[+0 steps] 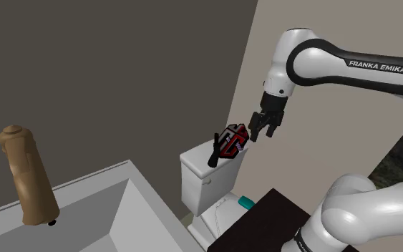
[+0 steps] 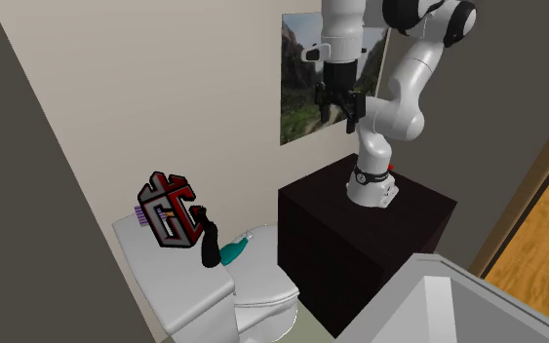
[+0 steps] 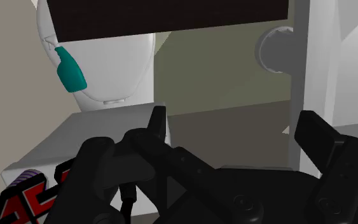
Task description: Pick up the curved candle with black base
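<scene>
Gripper (image 1: pixel 262 132) fingers wide apart, nothing held. It hangs in the air above the toilet tank lid (image 1: pixel 196 155), up and to the shoulder view's right of the things on it.

The curved black candle (image 1: pixel 212 152) stands upright on the lid, touching or just beside a red, black and grey logo figure (image 1: pixel 232 140), on the shoulder view's left of it. In the second exterior view the candle (image 2: pixel 209 244) is at the figure's (image 2: pixel 170 209) right, near the lid's (image 2: pixel 170 278) front edge, well below the gripper (image 2: pixel 349 115).

A teal object (image 2: pixel 234 251) lies on the toilet seat cover.
</scene>
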You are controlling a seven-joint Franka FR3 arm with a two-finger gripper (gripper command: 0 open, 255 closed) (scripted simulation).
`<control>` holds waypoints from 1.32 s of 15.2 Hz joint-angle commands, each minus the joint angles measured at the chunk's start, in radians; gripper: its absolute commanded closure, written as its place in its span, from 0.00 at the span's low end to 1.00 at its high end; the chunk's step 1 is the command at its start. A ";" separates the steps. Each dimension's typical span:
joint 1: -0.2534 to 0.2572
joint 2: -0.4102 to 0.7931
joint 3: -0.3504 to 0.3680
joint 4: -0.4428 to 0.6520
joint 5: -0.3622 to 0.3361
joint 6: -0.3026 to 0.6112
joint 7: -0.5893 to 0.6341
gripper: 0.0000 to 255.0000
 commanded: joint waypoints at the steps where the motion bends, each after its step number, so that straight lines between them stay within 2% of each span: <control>1: 0.000 0.000 0.000 0.000 0.000 0.000 0.000 0.00; 10: -0.029 0.273 -0.061 0.024 -0.124 0.246 -0.168 0.00; 20: -0.057 0.632 -0.109 0.179 -0.231 0.466 -0.306 0.00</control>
